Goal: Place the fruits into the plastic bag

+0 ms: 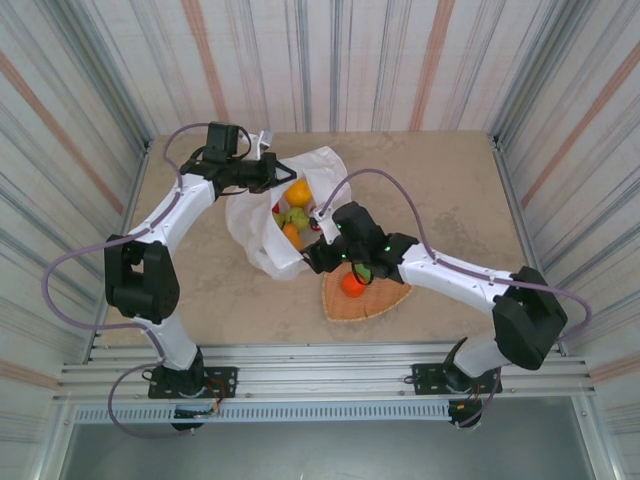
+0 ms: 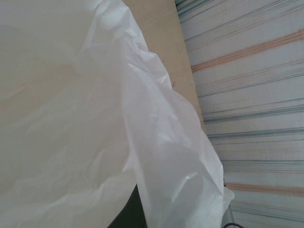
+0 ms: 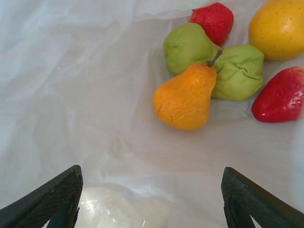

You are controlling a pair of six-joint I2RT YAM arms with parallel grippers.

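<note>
Fruits are lying in a loose cluster on the inner film of the plastic bag, 6 of them showing to the right wrist camera. The orange pear is lying on its side, its long axis running diagonally, with the stem pointing up and right against a green fruit and the broad end pointing down and left. A second green fruit is touching the pear's neck. A crinkled red fruit, a yellow-orange round fruit and a red strawberry are sitting around them.

From above, the bag is lying on the table, its long axis running from far right to near left and its mouth facing the woven tray. On that tray an orange-red fruit is resting, with a bit of green just beside it under the arm.

The right gripper is hanging at the bag's mouth, its fingers spread wide and gripping nothing. The left gripper is sitting at the bag's far rim with plastic pressing against its camera; I cannot tell whether it is clamping the film.
</note>
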